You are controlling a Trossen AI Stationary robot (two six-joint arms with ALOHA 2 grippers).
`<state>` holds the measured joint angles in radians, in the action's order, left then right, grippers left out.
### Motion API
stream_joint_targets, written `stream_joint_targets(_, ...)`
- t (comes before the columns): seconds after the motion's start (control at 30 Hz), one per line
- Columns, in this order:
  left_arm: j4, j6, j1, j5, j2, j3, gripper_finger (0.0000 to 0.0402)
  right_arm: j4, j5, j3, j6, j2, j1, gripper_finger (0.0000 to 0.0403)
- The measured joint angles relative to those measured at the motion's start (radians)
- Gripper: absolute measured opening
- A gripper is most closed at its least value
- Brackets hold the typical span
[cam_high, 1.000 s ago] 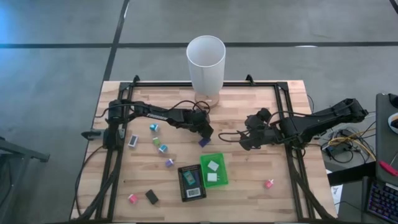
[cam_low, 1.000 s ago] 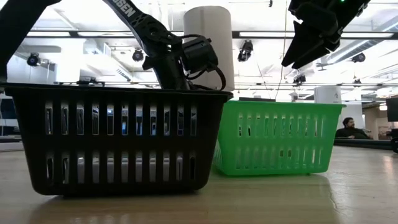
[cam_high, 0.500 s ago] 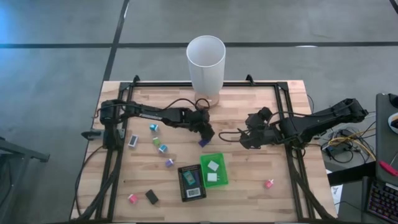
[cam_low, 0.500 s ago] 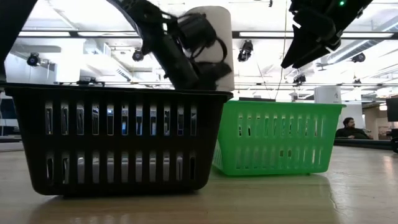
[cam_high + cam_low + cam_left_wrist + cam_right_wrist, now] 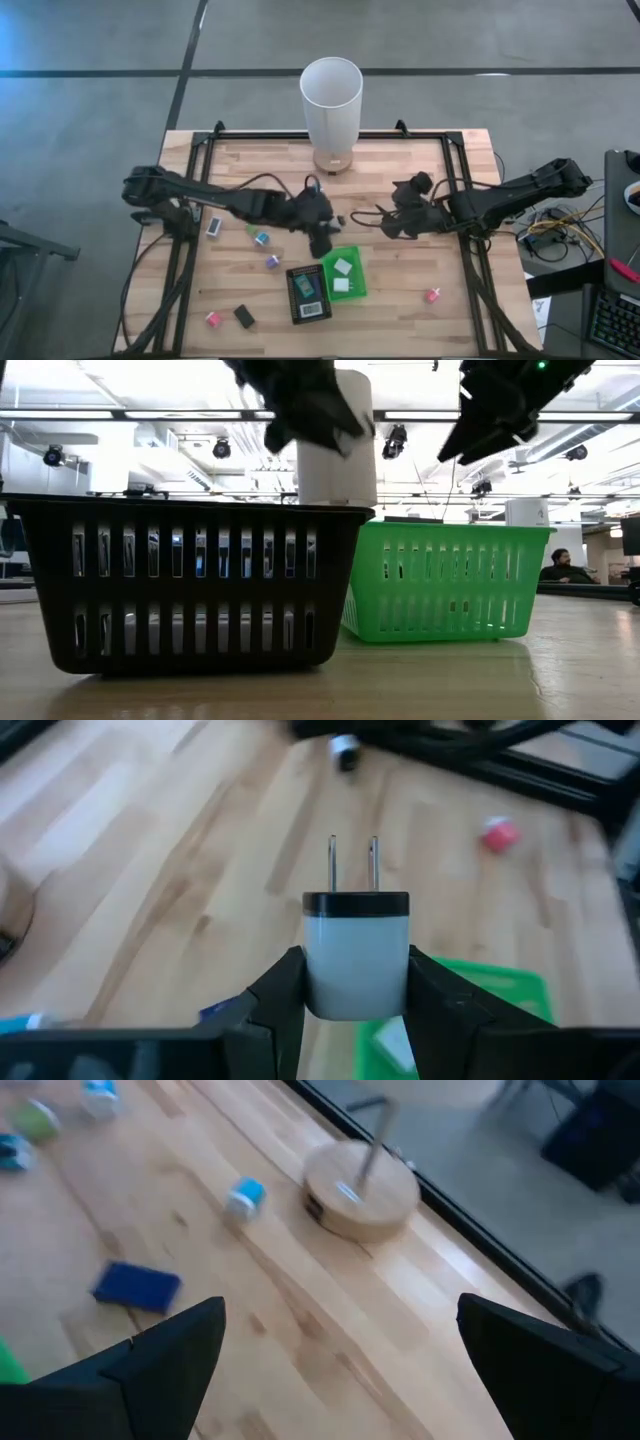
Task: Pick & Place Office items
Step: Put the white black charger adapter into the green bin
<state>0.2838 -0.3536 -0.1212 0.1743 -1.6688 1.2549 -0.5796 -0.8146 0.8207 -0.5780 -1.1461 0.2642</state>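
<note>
left gripper [image 5: 355,982] clamped on a white plug adapter [image 5: 356,955], green tray [image 5: 345,274] just beyond it; right gripper [image 5: 340,1345] wide open, empty; most items still scattered

Bare wood lies open between the two grippers, while the green tray [image 5: 347,274] and black tray [image 5: 308,292] crowd the front middle.

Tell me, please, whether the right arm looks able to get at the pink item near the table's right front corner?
Probably yes: the right end effector is open and empty, and the pink item lies alone on bare wood, nothing between them.
</note>
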Motion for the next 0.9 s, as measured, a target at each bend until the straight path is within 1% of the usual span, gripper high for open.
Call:
stream_joint_targets(0.1, 0.0, 0.037, -0.042, 0.028, 0.02, 0.0, 0.0136, 0.169, 0.014, -0.036, 0.126, 0.0, 0.002, 0.0392)
stream_joint_targets(0.2, 0.001, 0.048, -0.065, 0.058, 0.025, 0.0, 0.0136, 0.346, 0.066, -0.077, 0.271, 0.0, 0.005, 0.0392)
stream_joint_targets(0.27, 0.001, 0.052, -0.071, 0.06, 0.025, -0.002, 0.0136, 0.462, 0.105, -0.11, 0.347, 0.0, 0.005, 0.0392)
stream_joint_targets(0.33, 0.0, 0.056, -0.076, 0.063, 0.026, -0.012, 0.0136, 0.573, 0.144, -0.142, 0.413, 0.0, 0.005, 0.0392)
stream_joint_targets(0.43, 0.004, 0.055, -0.08, 0.105, 0.026, -0.03, 0.0136, 0.691, 0.195, -0.182, 0.484, 0.0, 0.005, 0.0392)
stream_joint_targets(0.5, 0.0, 0.043, -0.08, 0.121, 0.026, -0.046, 0.0136, 0.728, 0.212, -0.195, 0.515, 0.0, 0.005, 0.0392)
stream_joint_targets(0.7, -0.011, 0.0, -0.08, 0.118, 0.026, -0.093, 0.0136, 0.733, 0.247, -0.197, 0.611, 0.0, 0.013, 0.0392)
stream_joint_targets(0.8, -0.011, -0.016, -0.078, 0.094, 0.026, -0.096, 0.0136, 0.733, 0.252, -0.197, 0.687, 0.0, 0.028, 0.0392)
stream_joint_targets(0.9, -0.024, -0.021, -0.073, 0.045, 0.028, -0.09, 0.0136, 0.734, 0.251, -0.197, 0.779, 0.0, 0.041, 0.0391)
